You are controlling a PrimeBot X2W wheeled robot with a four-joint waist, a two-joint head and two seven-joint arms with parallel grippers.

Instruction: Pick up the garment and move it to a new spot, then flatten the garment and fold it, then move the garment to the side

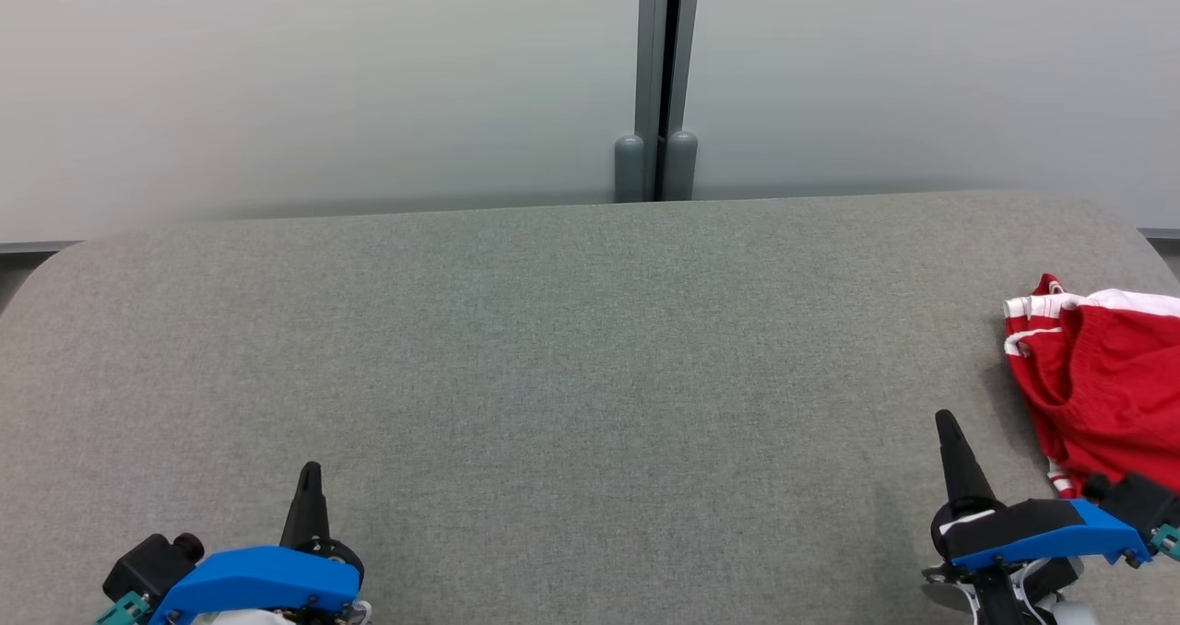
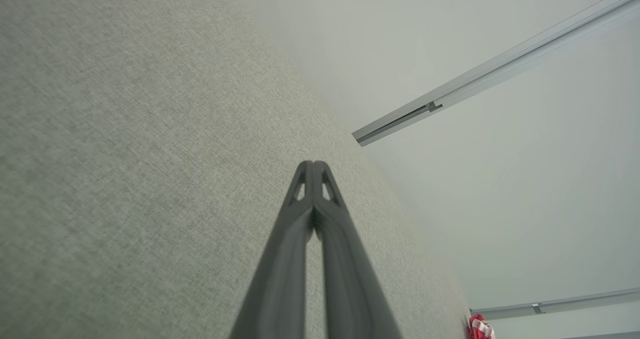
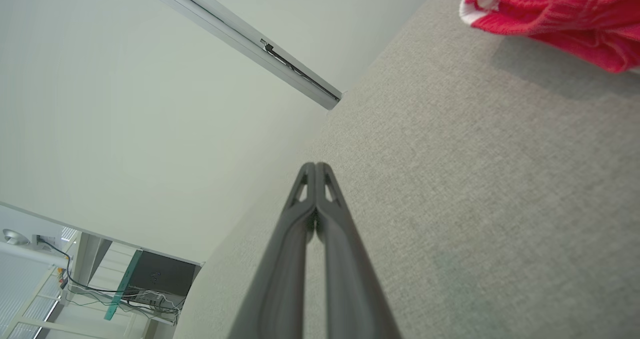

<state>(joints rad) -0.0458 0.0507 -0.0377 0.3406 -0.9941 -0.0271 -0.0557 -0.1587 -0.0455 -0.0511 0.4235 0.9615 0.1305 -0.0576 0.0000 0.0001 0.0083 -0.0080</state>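
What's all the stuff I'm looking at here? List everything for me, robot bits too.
garment: one, red with white trim, crumpled at the table's right edge
table: one, grey fabric top, across the head view
wall panels: two, pale grey, behind the table
post: one, grey, between the panels
dark box: one, black, beside cables, lower left of right wrist view
left gripper: one, dark fingers, shut, lower left
right gripper: one, dark fingers, shut, lower right, near the garment
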